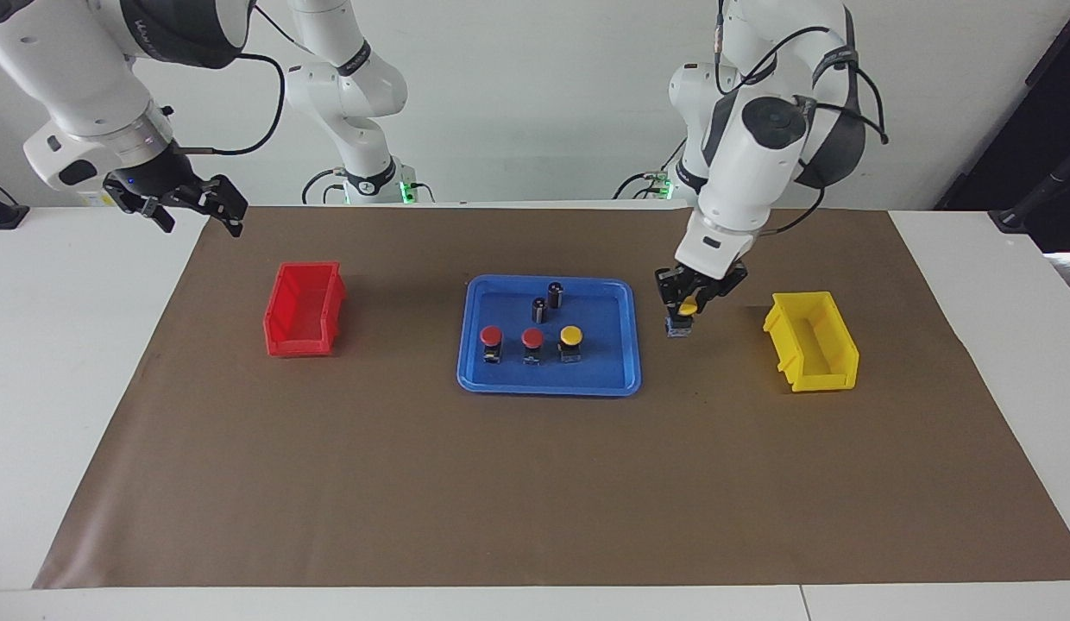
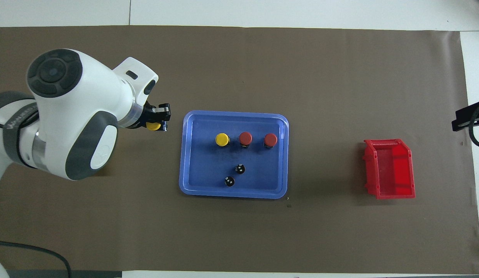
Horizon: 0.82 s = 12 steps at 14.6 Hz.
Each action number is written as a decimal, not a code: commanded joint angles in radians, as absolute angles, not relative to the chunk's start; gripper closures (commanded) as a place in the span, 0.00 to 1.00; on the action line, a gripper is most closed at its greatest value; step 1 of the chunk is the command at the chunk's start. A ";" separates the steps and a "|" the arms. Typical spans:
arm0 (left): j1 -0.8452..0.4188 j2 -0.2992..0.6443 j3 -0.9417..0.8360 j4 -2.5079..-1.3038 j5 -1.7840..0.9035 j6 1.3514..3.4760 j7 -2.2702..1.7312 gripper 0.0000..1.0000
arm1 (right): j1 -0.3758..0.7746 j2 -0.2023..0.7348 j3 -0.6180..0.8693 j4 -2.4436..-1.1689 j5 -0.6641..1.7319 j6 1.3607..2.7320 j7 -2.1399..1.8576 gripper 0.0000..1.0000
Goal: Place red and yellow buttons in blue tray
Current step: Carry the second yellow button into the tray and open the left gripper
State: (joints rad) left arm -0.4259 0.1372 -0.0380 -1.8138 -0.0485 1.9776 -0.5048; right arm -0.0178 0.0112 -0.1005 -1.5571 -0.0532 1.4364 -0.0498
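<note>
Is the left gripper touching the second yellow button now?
Touching: in the facing view the left gripper has its fingers closed around the yellow button, between blue tray and yellow bin.

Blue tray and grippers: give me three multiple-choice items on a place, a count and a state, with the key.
1. Where is the left gripper?
A. Between the blue tray and the yellow bin
B. Over the red bin
C. Inside the tray

2. How many capped buttons stand in the tray?
A. One
B. Three
C. Five

3. What is the left gripper doing?
A. Open, empty
B. Shut on a yellow button
C. Shut on a red button

Key: 1 A, it hangs beside the tray's rim; 2 B, two red, one yellow; 3 B, a yellow cap shows between its fingers.
</note>
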 commanded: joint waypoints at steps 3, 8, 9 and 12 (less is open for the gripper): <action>-0.503 0.207 -0.018 -1.830 -0.080 2.088 -0.535 0.99 | -0.021 -0.014 -0.087 -1.595 -0.060 1.479 -0.074 0.00; -0.538 0.225 -0.018 -1.870 -0.080 2.137 -0.557 0.98 | -0.032 -0.020 -0.087 -1.601 -0.055 1.474 -0.069 0.00; -0.543 0.225 -0.018 -1.891 -0.080 2.155 -0.557 0.98 | -0.031 -0.020 -0.087 -1.601 -0.055 1.476 -0.068 0.00; -0.557 0.247 -0.018 -1.911 -0.080 2.187 -0.566 0.98 | -0.028 -0.020 -0.087 -1.601 -0.055 1.479 -0.066 0.00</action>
State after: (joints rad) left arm -0.5333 0.2425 -0.0360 -1.8833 -0.0630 2.1432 -0.5503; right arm -0.0188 0.0064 -0.0938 -1.5690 -0.0532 1.4584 -0.0505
